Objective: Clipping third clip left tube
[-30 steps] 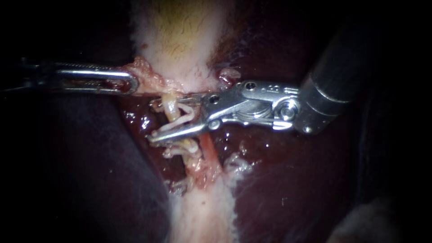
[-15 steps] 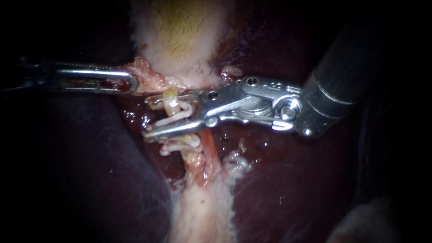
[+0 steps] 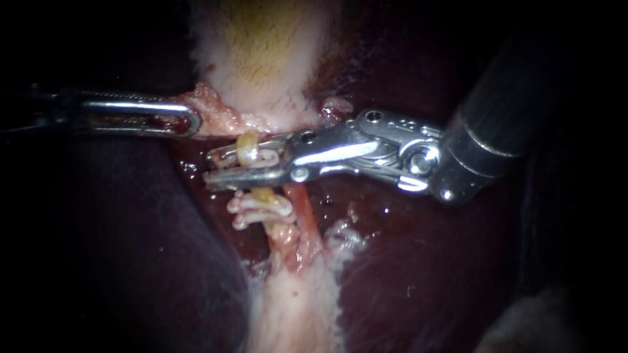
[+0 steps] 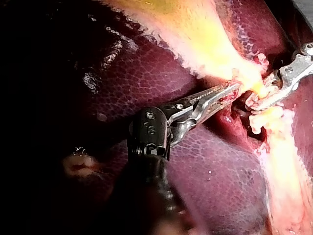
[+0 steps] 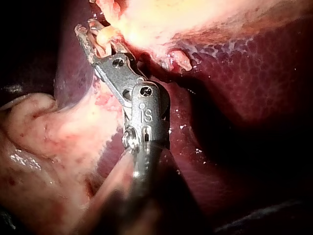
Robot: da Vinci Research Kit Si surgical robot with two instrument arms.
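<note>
My right instrument [image 3: 210, 167] comes in from the upper right. Its jaws are squeezed almost together on a white clip [image 3: 265, 157] around the pale yellow left tube [image 3: 247, 148]. Just below, earlier white clips [image 3: 260, 205] sit on the same tube. The reddish right tube [image 3: 302, 210] runs beside them. My left instrument [image 3: 191, 119] reaches in from the left, jaws shut on pink tissue [image 3: 212, 108] at the gallbladder's lower end and holding it sideways. In the right wrist view the jaws [image 5: 92, 35] pinch the tube [image 5: 105, 33]. In the left wrist view my left instrument [image 4: 232, 90] grips tissue beside the clips [image 4: 264, 116].
The whitish gallbladder [image 3: 261, 46] lies above the tubes, and a pale tissue band [image 3: 294, 307] runs down below them. Dark red liver [image 3: 425, 261] surrounds everything. The right instrument's thick shaft [image 3: 490, 124] fills the upper right.
My right instrument's jaws have closed from wide open to nearly together, flattening the clip on the left tube, and slid slightly left and up. The left instrument has stayed still.
</note>
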